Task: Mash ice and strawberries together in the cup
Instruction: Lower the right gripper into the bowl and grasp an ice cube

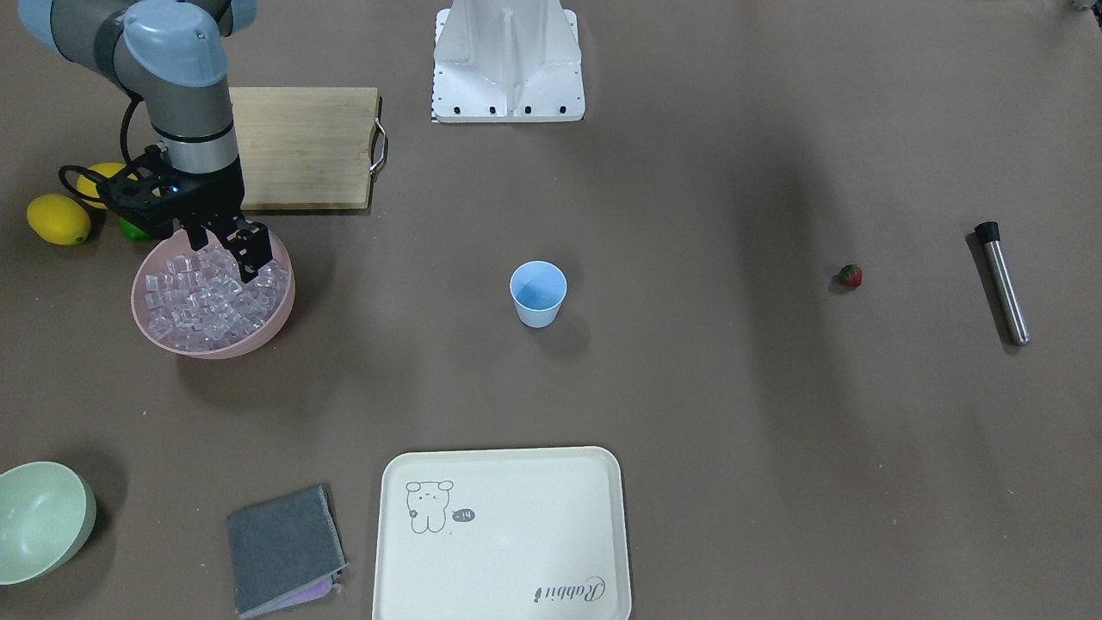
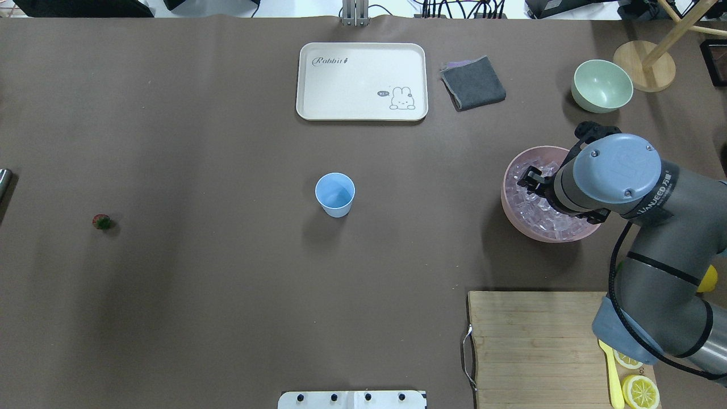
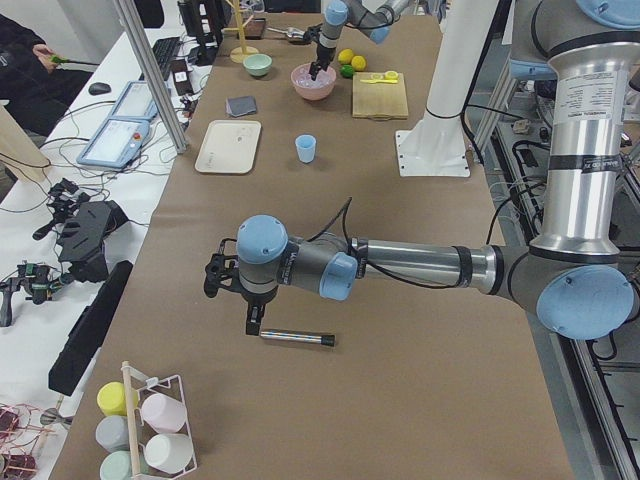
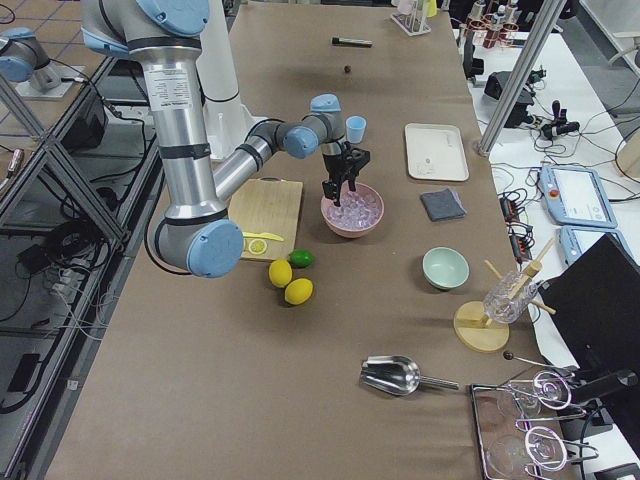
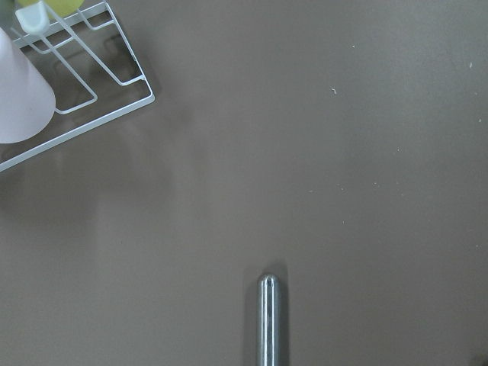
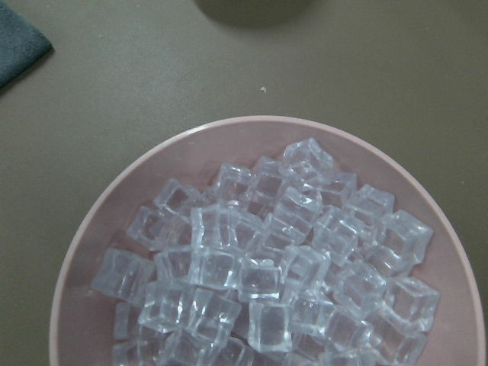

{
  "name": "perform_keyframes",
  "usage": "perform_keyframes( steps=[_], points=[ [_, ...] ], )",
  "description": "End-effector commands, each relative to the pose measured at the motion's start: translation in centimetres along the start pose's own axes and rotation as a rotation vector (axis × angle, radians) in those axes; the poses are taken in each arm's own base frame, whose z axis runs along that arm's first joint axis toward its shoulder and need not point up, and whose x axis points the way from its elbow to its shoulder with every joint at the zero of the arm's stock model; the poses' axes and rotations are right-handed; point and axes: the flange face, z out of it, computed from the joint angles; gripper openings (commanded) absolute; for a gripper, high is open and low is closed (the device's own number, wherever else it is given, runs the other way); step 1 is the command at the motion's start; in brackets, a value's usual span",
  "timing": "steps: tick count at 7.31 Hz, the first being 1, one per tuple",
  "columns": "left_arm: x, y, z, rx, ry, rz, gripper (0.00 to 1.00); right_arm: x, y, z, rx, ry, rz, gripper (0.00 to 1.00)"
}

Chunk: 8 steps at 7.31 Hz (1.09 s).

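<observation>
**Right gripper over the ice bowl; cup and strawberry apart on the mat**

In the front-facing view, two lemons [image 1: 58, 219] lie at the far left edge. Just right of them the right gripper [image 1: 222, 258] hangs over a pink bowl [image 1: 267, 331] in the left half of the frame. Its two fingers stand apart, tips above the ice [image 1: 194, 301]. No cube sits between them. The ice fills the bowl as a heap of clear cubes, and the right wrist view shows them piled close under the camera. A wooden board [image 1: 301, 146] lies behind the bowl, toward the upper left.

The cup [image 1: 538, 294] stands upright at the centre of the frame, open and with nothing in it, well apart from the bowl. Further right, the strawberry [image 1: 851, 275] lies alone on the brown mat. Near the right edge lies a steel rod [image 1: 1006, 288] with a black cap.

In the left side view, the left gripper [image 3: 253, 328] hovers just beside that rod, at lower centre-left. Its opening cannot be told.
</observation>
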Motion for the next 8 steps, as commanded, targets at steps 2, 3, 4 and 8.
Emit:
perform_keyframes(
  steps=[2, 3, 4, 8],
  points=[
    [0.5, 0.3, -0.6, 0.010, 0.002, 0.008, 0.98, -0.4, 0.9, -0.9, -0.059, -0.015, 0.021, 0.87],
    [0.7, 0.2, -0.8, 0.014, 0.002, 0.012, 0.98, -0.6, 0.9, -0.7, -0.063, -0.013, 0.027, 0.86],
    [0.8, 0.2, -0.9, 0.016, 0.003, 0.014, 0.98, -0.6, 0.9, 0.2, -0.064, 0.002, 0.043, 0.86],
    [1.5, 0.1, -1.5, 0.028, 0.005, 0.028, 0.98, -3.1, 0.6, 1.8, -0.058, 0.016, 0.076, 0.81]
  ],
)
